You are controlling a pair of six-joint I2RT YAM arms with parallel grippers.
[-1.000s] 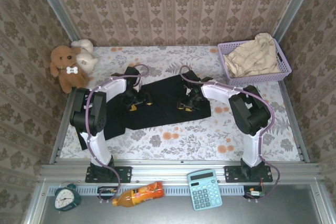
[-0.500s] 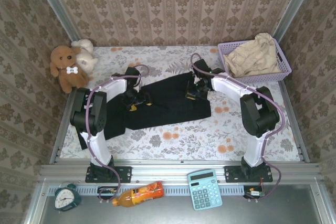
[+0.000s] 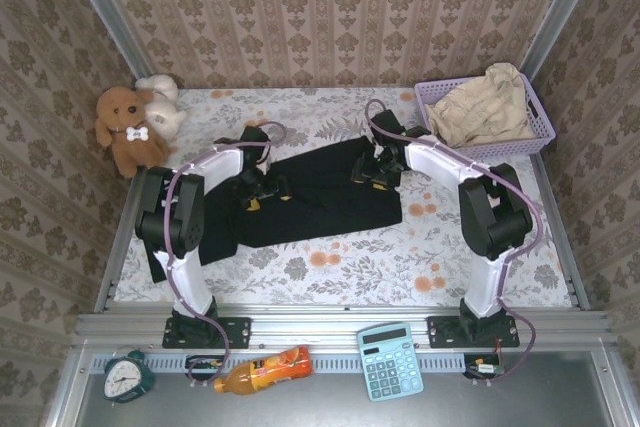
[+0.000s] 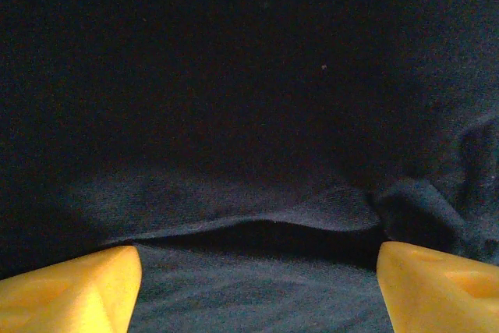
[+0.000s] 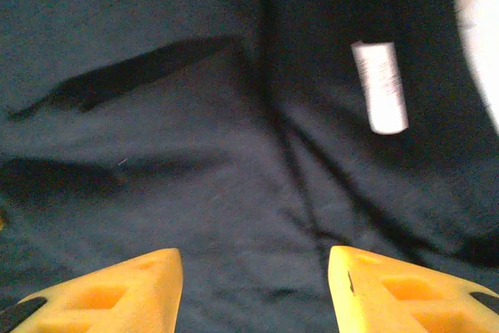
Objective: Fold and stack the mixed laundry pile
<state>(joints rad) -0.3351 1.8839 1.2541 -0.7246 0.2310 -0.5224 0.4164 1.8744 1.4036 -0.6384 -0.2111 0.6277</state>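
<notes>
Right hand moved to black garment's far edge, released; left hand stayed put, open. Grab shallow & you'll pinch one layer.

Soft, even light falls from above onto the floral table, bright and without glare, the shadows short and faint. The overhead view stays sharp to its corners. Up close, the black garment swallows the light and looks dim and grainy in the left wrist view. In the right wrist view its white label smears with blur, and the upper right corner burns out white.
</notes>
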